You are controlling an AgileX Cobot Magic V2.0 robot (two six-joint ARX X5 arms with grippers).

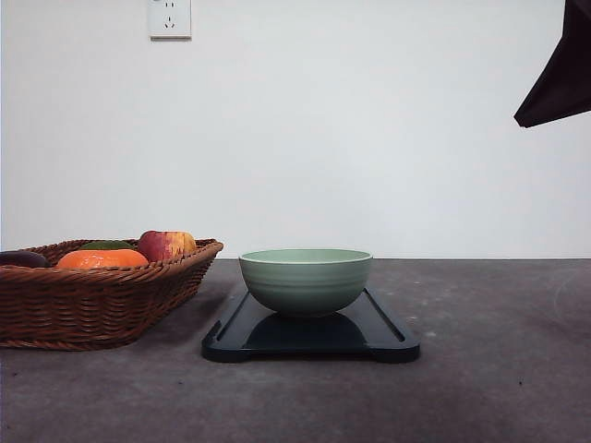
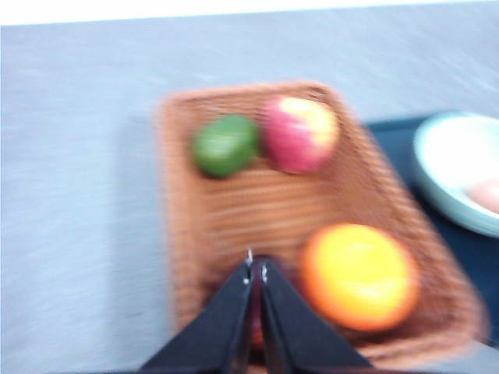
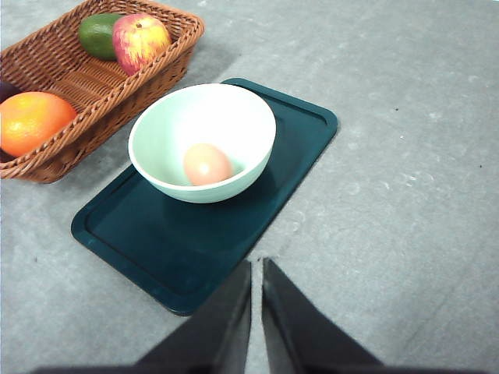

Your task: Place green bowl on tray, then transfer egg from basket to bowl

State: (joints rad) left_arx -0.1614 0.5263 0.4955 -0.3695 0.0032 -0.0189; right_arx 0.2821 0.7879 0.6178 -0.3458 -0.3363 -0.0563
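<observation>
Where the table (image 1: 499, 369) meets the left edge of the front view sits one basket (image 1: 102, 305), brown wicker, wide and shallow. Fruit count in it, taken across the views: one orange fruit (image 1: 102, 259), one green fruit (image 1: 106, 245), one red-yellow apple (image 1: 166, 245), plus one dark item (image 1: 20, 259) at the far left rim, kind not determinable. Left wrist view is motion-blurred; it shows the same basket (image 2: 226, 226) from above with green fruit (image 2: 224, 145), apple (image 2: 301, 133) and orange fruit (image 2: 359, 275). Left gripper (image 2: 256, 274) hangs over the basket interior, fingers pressed together, nothing visible between them.

Just right of the basket, not touching it: one tray (image 1: 388, 337), dark blue-black, flat on the table. One green bowl (image 1: 306, 281) stands upright on the tray, roughly central in the front view. Right wrist view shows the bowl (image 3: 160, 128) toward the tray's (image 3: 179, 249) basket-side half, with one egg (image 3: 207, 164), tan, lying on the bowl floor. Bowl interior is hidden in the front view.

Right gripper (image 3: 256, 269) sits above bare table beside the tray's long edge, fingers nearly closed with a thin slit between, holding nothing. Basket (image 3: 117, 86) also visible there.

One wall socket (image 1: 170, 18) upper left; one dark object (image 1: 559, 78) at the upper right corner, unidentified.
</observation>
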